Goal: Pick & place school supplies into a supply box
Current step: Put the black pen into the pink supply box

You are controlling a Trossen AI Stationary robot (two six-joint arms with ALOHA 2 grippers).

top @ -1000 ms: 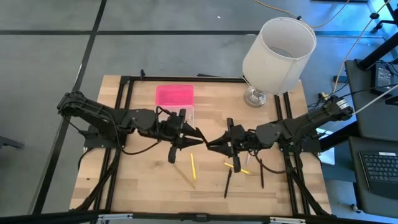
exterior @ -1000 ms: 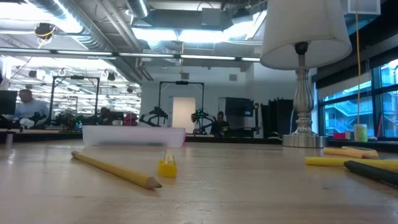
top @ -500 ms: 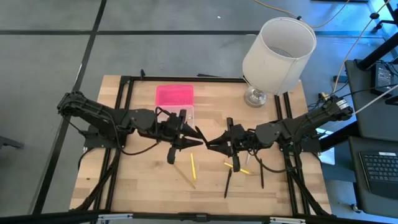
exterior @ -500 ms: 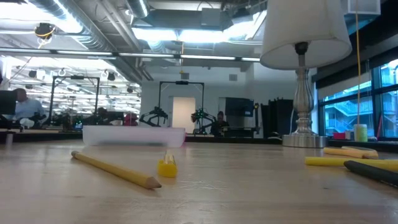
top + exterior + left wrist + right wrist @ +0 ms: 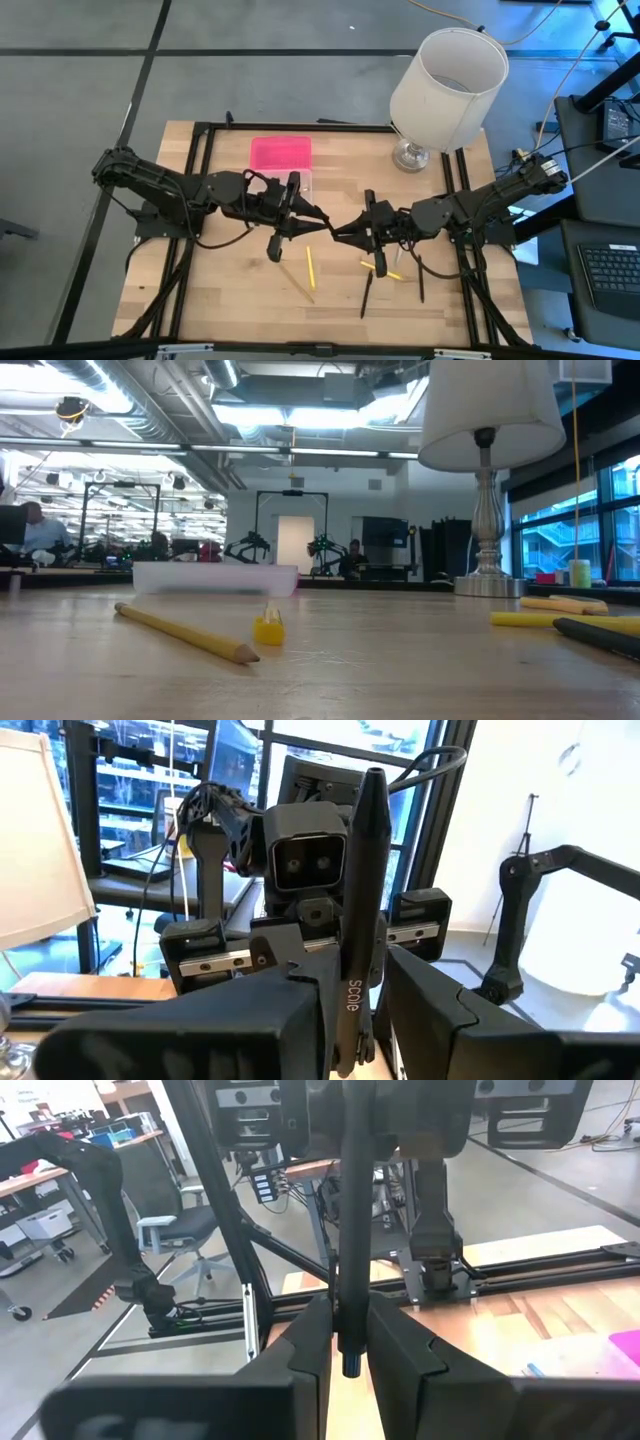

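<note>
**At tabletop centre: black pen passed between grippers**

At the middle of the tabletop (image 5: 240, 300), the left gripper (image 5: 318, 215) and right gripper (image 5: 340, 228) meet tip to tip. Both wrist views show jaws clamped on one black pen (image 5: 357, 920). The supply box (image 5: 283, 160), pink lid open, sits by the far edge. Judgement: one gripper should release fully before the other pulls away; avoid twisting the pen. Loose pencils (image 5: 309, 267) lie toward the near edge.
</note>
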